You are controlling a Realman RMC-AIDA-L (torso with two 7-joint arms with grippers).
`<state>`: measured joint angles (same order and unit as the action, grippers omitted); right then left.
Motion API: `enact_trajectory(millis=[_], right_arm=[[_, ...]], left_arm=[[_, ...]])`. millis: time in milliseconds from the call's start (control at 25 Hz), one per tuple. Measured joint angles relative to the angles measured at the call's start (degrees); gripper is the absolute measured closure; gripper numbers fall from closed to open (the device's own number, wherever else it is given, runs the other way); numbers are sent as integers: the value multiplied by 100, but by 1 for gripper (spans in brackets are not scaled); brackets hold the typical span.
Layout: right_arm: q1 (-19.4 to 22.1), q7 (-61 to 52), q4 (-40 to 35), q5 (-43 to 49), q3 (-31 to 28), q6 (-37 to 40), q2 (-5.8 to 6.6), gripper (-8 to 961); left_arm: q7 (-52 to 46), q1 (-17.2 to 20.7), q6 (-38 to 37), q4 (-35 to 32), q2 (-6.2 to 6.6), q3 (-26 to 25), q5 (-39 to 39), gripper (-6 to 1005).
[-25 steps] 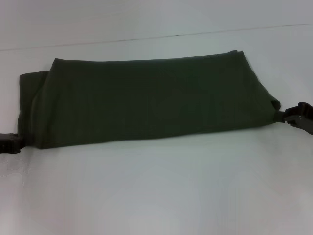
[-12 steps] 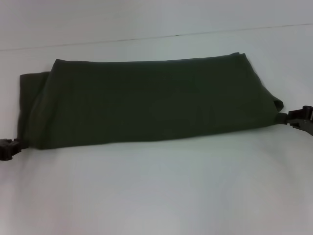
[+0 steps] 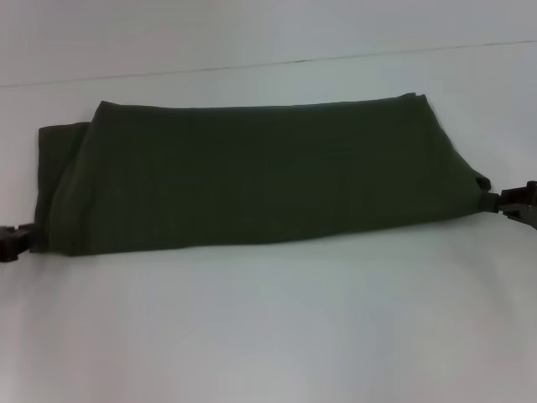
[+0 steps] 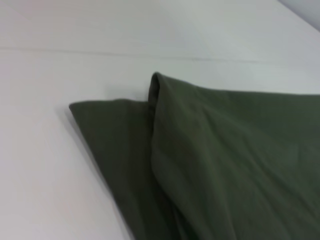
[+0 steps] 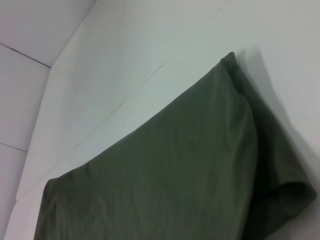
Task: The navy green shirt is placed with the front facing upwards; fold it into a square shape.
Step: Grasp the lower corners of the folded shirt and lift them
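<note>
The navy green shirt [image 3: 252,176] lies as a long folded band across the white table, plain dark side up, with no letters showing. My left gripper [image 3: 18,239] sits at the band's near left corner, shut on the cloth edge. At the far right end, my right gripper [image 3: 502,200] pinches the near right corner, which is drawn out to a small point. The left wrist view shows the shirt's [image 4: 225,160] layered left end. The right wrist view shows the shirt's [image 5: 165,180] right end with a curled corner.
A white table [image 3: 268,336] spreads in front of the shirt. A thin seam line [image 3: 336,59] runs across the tabletop behind it. Nothing else stands on the surface.
The whole shirt has slid slightly to the right. My right gripper moved right with its corner. My left gripper dipped, then rose back to the left corner.
</note>
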<state>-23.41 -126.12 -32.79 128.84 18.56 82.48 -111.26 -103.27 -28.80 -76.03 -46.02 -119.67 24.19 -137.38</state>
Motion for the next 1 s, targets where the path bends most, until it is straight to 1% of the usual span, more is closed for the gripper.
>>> enact_trajectory(millis=[120,400,560,680,1000], right_arm=[[-14,0,0,0,3,1,0,949],[-29,-21,0,0,1,11,0,949],[-32,-29,0,0,-1,14,-3,949],[-33,-31,0,0,-2,14,-9,949],[-31,-20,0,0,-2,11,-9,949]], left_arm=[[-27,-56,28,38,18,2,49,937],[-149,-165,85,153,51,187,-65,705],[-150,-183,95,180,61,205,-70,565],[-150,-191,93,182,67,207,-112,332],[-150,-178,150,201,67,210,-226,186]])
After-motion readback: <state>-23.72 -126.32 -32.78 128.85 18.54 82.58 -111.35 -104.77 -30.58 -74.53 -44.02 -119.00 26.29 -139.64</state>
